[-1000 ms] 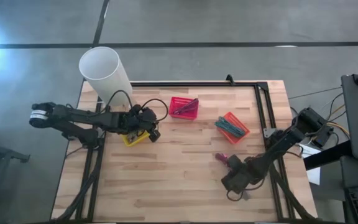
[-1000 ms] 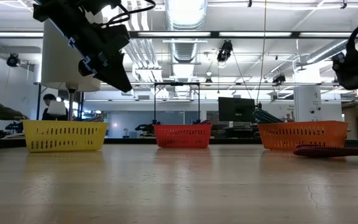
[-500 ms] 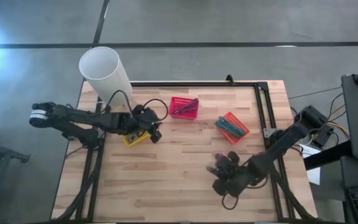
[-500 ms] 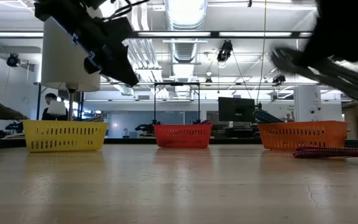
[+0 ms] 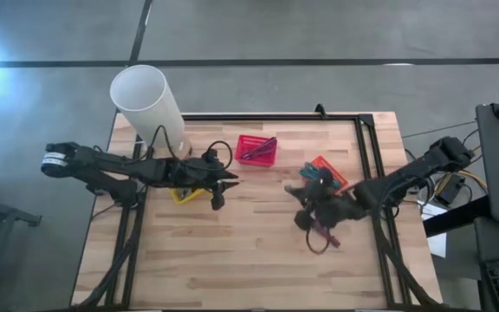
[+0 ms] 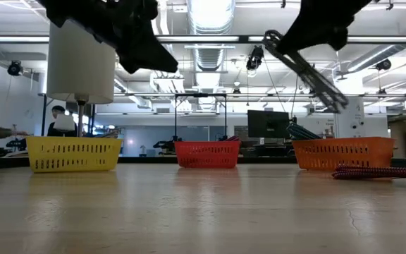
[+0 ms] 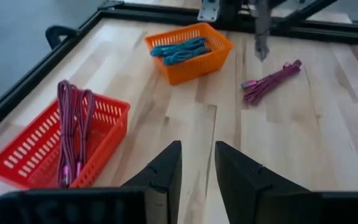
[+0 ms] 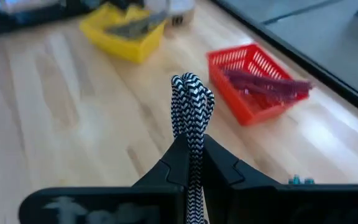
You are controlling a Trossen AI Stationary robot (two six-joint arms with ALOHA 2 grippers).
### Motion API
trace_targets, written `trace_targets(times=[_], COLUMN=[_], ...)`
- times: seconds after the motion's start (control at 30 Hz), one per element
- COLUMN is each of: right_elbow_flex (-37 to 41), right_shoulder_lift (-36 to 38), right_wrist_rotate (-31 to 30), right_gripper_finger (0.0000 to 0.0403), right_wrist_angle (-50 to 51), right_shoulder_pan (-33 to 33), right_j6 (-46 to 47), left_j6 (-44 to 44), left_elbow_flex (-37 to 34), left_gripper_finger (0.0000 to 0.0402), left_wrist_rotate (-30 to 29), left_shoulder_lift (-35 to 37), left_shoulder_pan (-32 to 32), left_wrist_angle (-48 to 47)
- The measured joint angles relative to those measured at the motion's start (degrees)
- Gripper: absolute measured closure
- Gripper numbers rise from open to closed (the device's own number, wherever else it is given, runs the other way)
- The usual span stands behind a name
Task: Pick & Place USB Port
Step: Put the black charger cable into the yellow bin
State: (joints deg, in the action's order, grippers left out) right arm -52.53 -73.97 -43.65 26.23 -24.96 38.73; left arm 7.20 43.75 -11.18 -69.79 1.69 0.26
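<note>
My right gripper (image 8: 190, 149) is shut on a black-and-white braided cable (image 8: 191, 106) and hangs in the air beside the orange basket (image 5: 326, 176), which holds teal cables. A magenta cable (image 5: 323, 230) lies flat on the wood just near of it. The red basket (image 5: 256, 150) holds magenta cables. My left gripper (image 7: 197, 162) floats over the table just right of the yellow basket (image 5: 184, 192), its fingers a narrow gap apart with nothing between them. My right gripper pinches the folded cable bundle between its two fingers, several strands together. The looped end (image 8: 191, 87) sticks out past the fingertips. The bundle is lifted clear of the table and slants downward in the low view (image 6: 305, 70).
A tall white cylinder (image 5: 145, 104) stands at the far left corner behind the yellow basket. A black frame (image 5: 366, 130) runs along the far and right edges. Bare wood lies across the near half of the table (image 5: 232, 260).
My right gripper has risen from the near right part of the table and swung toward the far edge and the orange basket, carrying the black-and-white cable up clear of the wood. My left gripper has shifted a little to the right, away from the yellow basket.
</note>
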Motion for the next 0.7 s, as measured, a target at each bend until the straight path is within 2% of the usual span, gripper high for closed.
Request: trace_targets(times=[0.07,0.13,0.27,0.33,0.4,0.5,0.7], right_elbow_flex=[3.7,7.8,15.3,17.7,18.8,18.6,14.6], right_shoulder_lift=[1.8,2.8,2.5,1.3,-0.3,-3.1,-9.6], right_wrist_rotate=[0.5,3.4,12.2,16.0,19.0,22.4,27.8], right_gripper_finger=[0.0387,0.0387,0.0387,0.0387,0.0387,0.0387,0.0387], right_wrist_angle=[-7.8,-19.2,-44.5,-53.8,-58.2,-59.3,-59.4], right_shoulder_pan=[1.5,2.7,5.5,7.1,8.9,11.8,14.7], right_j6=[-3.8,-9.4,-19.8,-22.5,-23.3,-23.3,-23.7], left_j6=[-0.3,-0.3,0.3,1.4,3.0,3.8,3.9], left_elbow_flex=[-1.9,-4.5,-9.2,-10.8,-11.8,-12.0,-8.9], left_gripper_finger=[0.0305,0.0305,0.0306,0.0306,0.0305,0.0306,0.0307], left_wrist_rotate=[0.0,0.1,2.3,4.5,6.2,7.7,9.2], left_shoulder_lift=[-0.8,-2.1,-4.9,-6.7,-9.1,-13.1,-19.7], left_shoulder_pan=[0.0,0.0,0.0,0.0,0.0,0.2,0.3], left_wrist_angle=[4.2,10.2,24.8,31.3,36.9,43.4,45.5])
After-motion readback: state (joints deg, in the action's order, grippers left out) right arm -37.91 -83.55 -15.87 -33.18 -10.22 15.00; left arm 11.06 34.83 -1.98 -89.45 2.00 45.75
